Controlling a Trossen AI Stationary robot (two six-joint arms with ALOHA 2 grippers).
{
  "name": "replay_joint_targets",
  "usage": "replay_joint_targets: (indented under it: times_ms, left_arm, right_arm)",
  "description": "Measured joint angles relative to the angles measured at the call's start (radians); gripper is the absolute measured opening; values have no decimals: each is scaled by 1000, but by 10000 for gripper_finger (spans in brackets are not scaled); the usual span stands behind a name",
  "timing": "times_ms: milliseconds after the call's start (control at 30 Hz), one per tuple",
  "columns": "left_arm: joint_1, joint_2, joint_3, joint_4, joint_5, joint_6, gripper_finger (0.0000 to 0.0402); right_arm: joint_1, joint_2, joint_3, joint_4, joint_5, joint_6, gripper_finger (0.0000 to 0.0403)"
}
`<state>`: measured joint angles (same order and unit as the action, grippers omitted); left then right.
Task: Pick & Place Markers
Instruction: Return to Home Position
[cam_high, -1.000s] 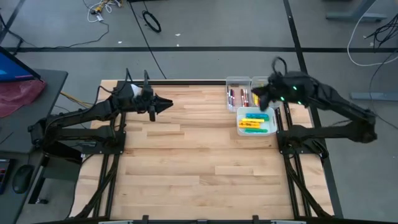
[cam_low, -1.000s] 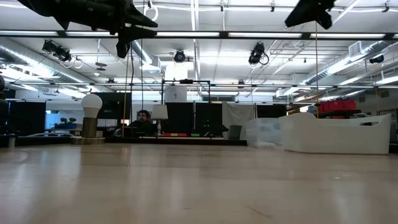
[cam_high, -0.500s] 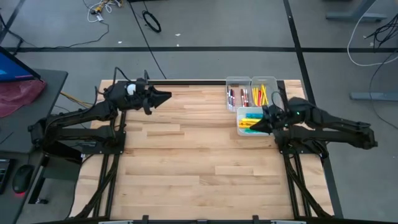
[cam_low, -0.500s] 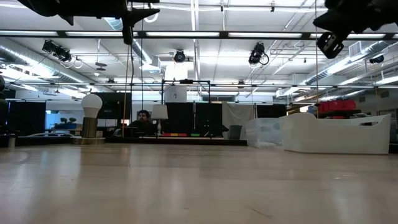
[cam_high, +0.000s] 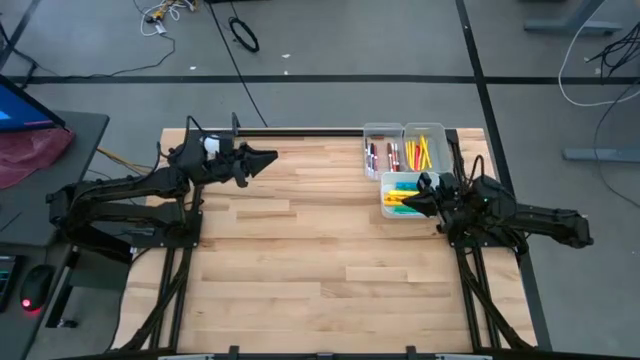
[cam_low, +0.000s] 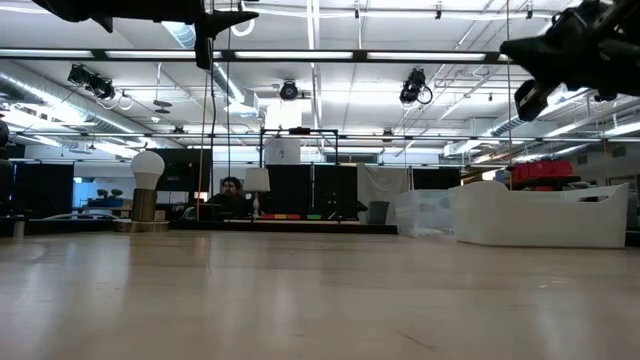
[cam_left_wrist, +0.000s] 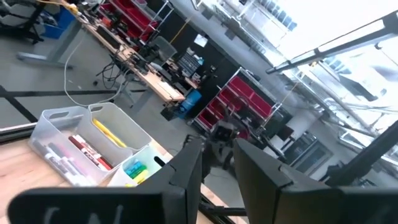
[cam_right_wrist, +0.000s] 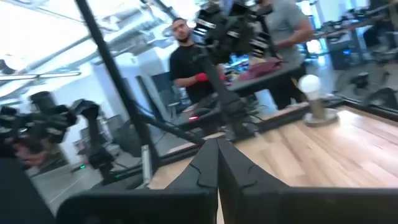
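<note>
While both arms hang clear above the bench (cam_high: 300, 270), neither one carries anything. left gripper (cam_high: 262, 160) is up over the bench's far-left part, pointing across toward the bins; jaws a little spread, a gap shows between them in its wrist view, nothing in it. right gripper (cam_high: 408, 198) hovers over the front bin (cam_high: 385, 212) at the bench's right side; jaws pressed together, empty.

Front bin holds the highlighters (cam_high: 405, 208): yellow, green, cyan, lying flat. Just behind it two more clear bins sit side by side at the far edge, touching. The inner bin (cam_high: 368, 130) has the white-barrelled markers (cam_high: 380, 155) with dark and red caps; the outer bin (cam_high: 441, 130) has the thin yellow pens (cam_high: 422, 152).

Further out, a white ball (cam_low: 147, 165) on a grey base stands at the bench's far-left end. Beyond the bench, low view shows a seated person (cam_low: 231, 188) in the room; right wrist view shows two people (cam_right_wrist: 189, 68) standing past the left arm
</note>
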<state>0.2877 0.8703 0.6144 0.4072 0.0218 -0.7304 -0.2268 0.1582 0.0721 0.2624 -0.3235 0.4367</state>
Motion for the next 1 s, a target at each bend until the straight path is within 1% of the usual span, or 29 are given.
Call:
replay_joint_targets:
  times_ms: [133,200,300,400,567,667,733,767,867,1000]
  left_arm:
    - [-18,0,0,0,-28,-19,99]
    - [-24,0,0,0,-30,-19,99]
    - [-24,0,0,0,-29,-39,99]
    - [-24,0,0,0,-30,-50,99]
    - [-24,0,0,0,-29,-52,99]
    - [-24,0,0,0,-29,-52,99]
    - [-24,0,0,0,-26,-52,99]
    - [-24,0,0,0,-23,-52,99]
    - [-28,0,0,-2,-19,-51,99]
    - [-41,0,0,-3,-19,-46,99]
  right_arm:
    - [26,-2,-43,14,51,-3,0]
    - [57,-3,-58,14,97,-2,0]
    - [119,-3,-58,5,185,-55,0]
    - [168,-4,-57,5,240,-118,0]
    - [200,-44,-57,-34,263,-167,0]
    - [198,-112,-57,-55,265,-189,0]
    - [192,-158,-56,-81,285,-202,0]
    - [189,-158,-53,-87,296,-203,0]
    - [188,-158,-55,-131,283,-196,0]
    - [188,-158,-55,-259,279,-180,0]
